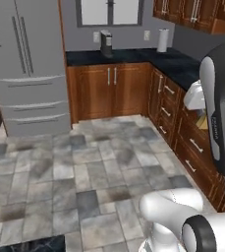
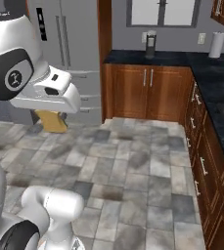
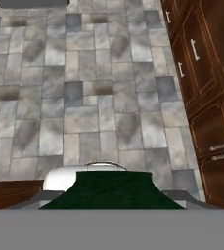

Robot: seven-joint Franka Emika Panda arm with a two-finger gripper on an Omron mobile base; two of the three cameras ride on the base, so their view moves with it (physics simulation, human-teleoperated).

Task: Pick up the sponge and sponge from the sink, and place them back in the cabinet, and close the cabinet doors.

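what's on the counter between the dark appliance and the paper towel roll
Bare black counter: in the left base view nothing stands between the dark appliance and the paper towel roll. A wall outlet sits above that stretch.

Even, shadowless rendered light, slightly soft

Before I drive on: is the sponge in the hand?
Yes. The sponge sits green face forward between the fingers; its yellow body hangs under the hand.
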